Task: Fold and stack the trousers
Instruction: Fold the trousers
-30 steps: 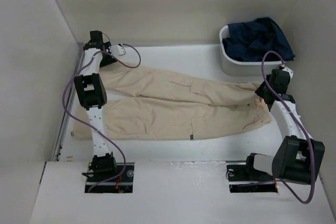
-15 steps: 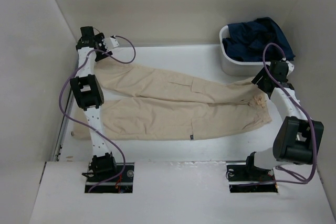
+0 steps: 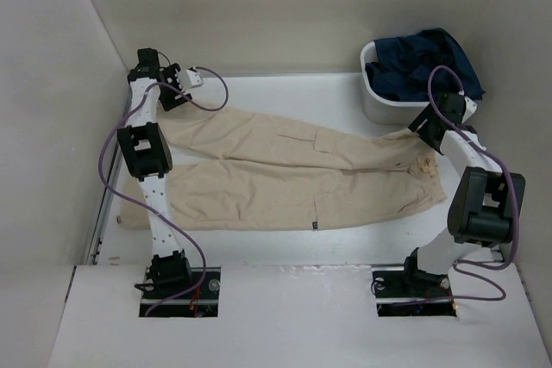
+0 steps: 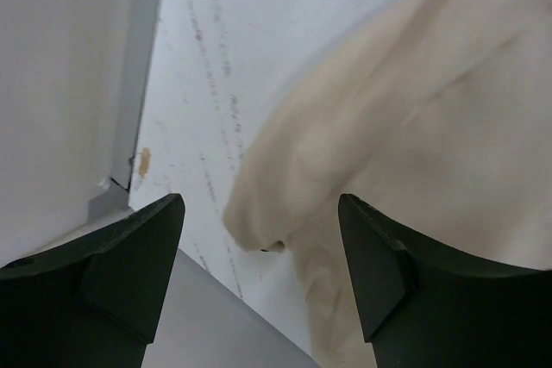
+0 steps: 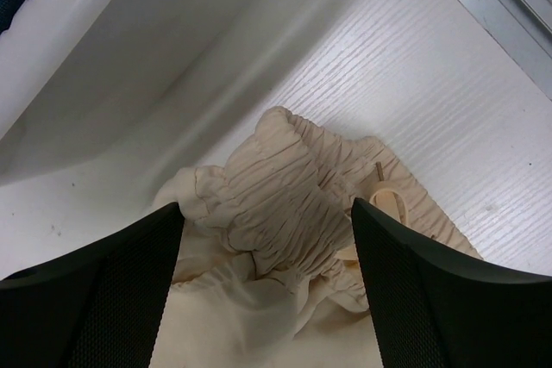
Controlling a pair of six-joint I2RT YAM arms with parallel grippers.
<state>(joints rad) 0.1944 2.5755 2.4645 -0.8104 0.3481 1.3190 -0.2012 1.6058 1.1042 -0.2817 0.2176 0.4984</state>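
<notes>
The beige trousers (image 3: 293,170) lay flat on the table (image 3: 285,243), waistband (image 5: 285,178) just beside the white bin (image 3: 388,111). The left gripper (image 4: 260,213) hung over a leg cuff (image 4: 289,170), jaws apart and empty; the right gripper (image 5: 266,221) hung over the waistband, likewise spread.

You have a white bin (image 3: 381,109) at the far right corner of the table (image 3: 285,94) — dark blue cloth (image 3: 427,62) is heaped in it, spilling over its rim. Left of the bin lies bare, scuffed white tabletop; a pale wall (image 3: 285,15) rises behind it.
</notes>
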